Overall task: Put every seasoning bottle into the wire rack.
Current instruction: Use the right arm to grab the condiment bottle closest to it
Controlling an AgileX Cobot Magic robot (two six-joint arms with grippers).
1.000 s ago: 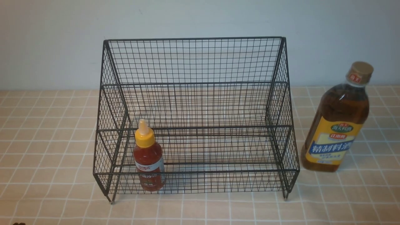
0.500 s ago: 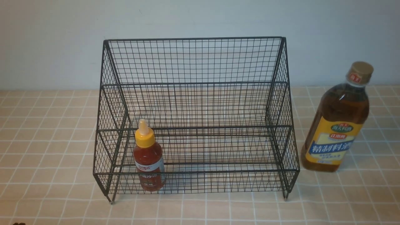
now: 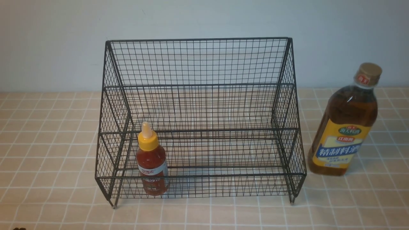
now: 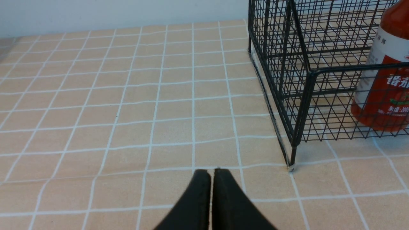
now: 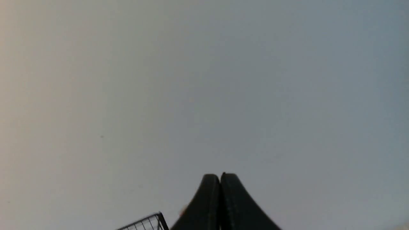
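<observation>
The wire rack [image 3: 198, 64] stands mid-table, dark mesh with two stepped tiers. The small red-sauce bottle [image 3: 151, 159] with a yellow nozzle cap stands upright in the lower front tier, at its left end. The tall amber bottle [image 3: 345, 127] with a tan cap stands upright on the table, just right of the rack. My left gripper [image 4: 211, 171] is shut and empty, low over the table near the rack's [image 4: 300, 95] front left foot, with the red bottle [image 4: 386, 89] behind the mesh. My right gripper [image 5: 220, 175] is shut and empty, pointing at the wall.
The checked tan tablecloth [image 3: 48, 143] covers the table. A plain grey wall stands close behind the rack. A top corner of the rack [image 5: 150, 222] shows at the edge of the right wrist view. Neither gripper shows in the front view.
</observation>
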